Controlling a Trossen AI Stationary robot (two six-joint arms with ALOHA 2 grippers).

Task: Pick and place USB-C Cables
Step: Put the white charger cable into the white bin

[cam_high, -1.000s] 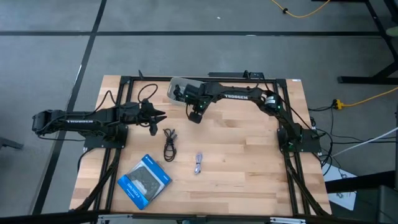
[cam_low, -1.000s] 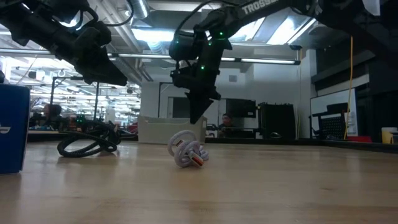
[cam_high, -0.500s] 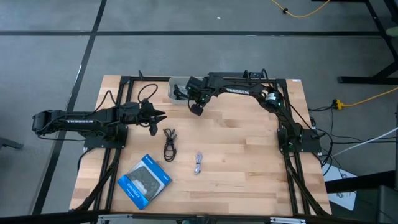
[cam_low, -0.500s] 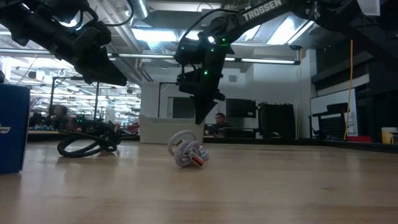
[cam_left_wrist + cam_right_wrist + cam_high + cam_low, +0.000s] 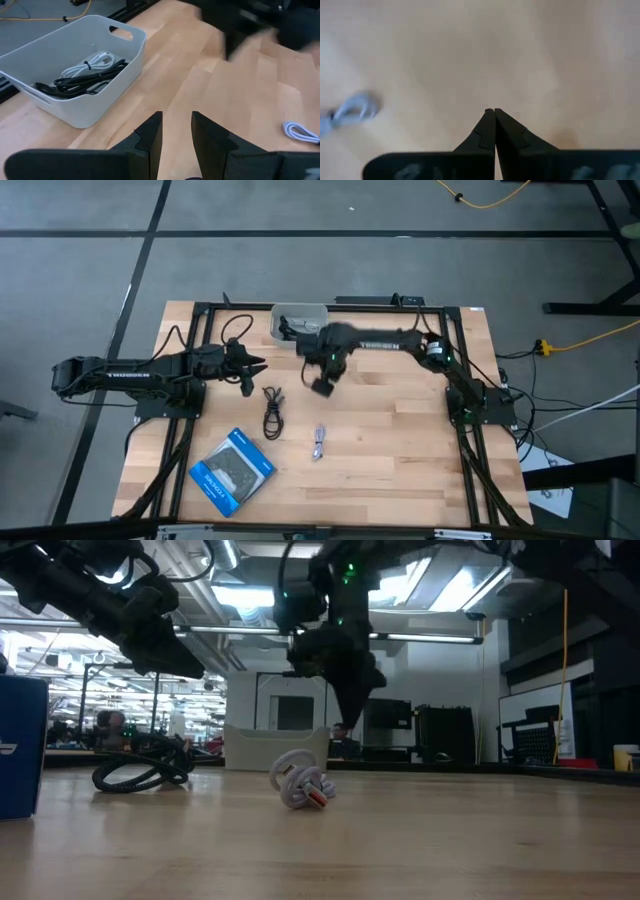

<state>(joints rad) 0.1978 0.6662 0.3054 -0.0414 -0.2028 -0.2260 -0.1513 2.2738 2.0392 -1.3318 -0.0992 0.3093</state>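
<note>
Pale wooden table point(image 5: 400, 430), bright ceiling lights, right gripper point(image 5: 494, 116) fingers together, left gripper point(image 5: 176, 131) fingers apart.

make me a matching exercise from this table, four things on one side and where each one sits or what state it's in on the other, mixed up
Things:
1. white bin
2. pale grey cable
3. right gripper
4. blue-and-black packet

Places or states:
A. shut and empty, above bare wood
B. near the table's front left corner
C. holds white and black cables
D. lies alone on the wood, mid-table

Pairs: 1-C, 2-D, 3-A, 4-B
</note>
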